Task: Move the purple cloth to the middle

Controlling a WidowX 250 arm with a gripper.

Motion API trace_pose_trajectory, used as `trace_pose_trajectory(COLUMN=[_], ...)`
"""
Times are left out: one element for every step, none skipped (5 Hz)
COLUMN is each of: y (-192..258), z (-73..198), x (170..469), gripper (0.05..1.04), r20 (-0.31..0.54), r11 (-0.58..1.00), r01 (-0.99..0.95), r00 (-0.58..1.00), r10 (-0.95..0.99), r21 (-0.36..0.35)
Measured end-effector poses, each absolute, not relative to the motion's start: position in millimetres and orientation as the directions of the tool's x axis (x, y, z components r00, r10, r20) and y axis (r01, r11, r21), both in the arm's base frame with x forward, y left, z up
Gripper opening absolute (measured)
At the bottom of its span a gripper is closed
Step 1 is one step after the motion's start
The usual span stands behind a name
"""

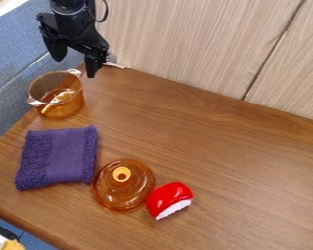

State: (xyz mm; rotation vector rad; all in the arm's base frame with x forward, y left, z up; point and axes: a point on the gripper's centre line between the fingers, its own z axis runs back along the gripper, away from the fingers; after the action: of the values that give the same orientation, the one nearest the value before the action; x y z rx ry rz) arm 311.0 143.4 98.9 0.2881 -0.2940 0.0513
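Cloth [59,157] lies on the bench [218,146] at eight o'clock; the pincer [74,64], wide open and empty, hangs between ten and eleven. Grasping seems the step in hand: next, travel towards six and down onto the cloth.

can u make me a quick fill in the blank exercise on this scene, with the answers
The cloth is coloured ____.
The amber pot has ____ handles.
The amber lid lies between the cloth and the white and ____ object.
The gripper is not shut but ____.

Missing words: purple; two; red; open
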Motion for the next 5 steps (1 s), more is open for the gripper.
trace_pose_trajectory(y=[142.1, 139.8, 133.9, 136.1, 135.8], z=[89.5, 79.7, 73.8, 61.4, 33.9], x=[308.5, 278.8, 256.0, 235.5, 223.9], gripper=[1.001, 1.001, 1.001, 1.001, 1.001], r20=[0.267, 0.227, 0.207, 0.174, 0.072], r11=[0.961, 0.967, 0.968, 0.968, 0.970], r01=[-0.083, -0.035, 0.009, 0.020, 0.069], r00=[0.964, 0.974, 0.976, 0.983, 0.993], r10=[0.010, -0.024, -0.062, -0.065, -0.088], r21=[0.264, 0.254, 0.250, 0.249, 0.233])
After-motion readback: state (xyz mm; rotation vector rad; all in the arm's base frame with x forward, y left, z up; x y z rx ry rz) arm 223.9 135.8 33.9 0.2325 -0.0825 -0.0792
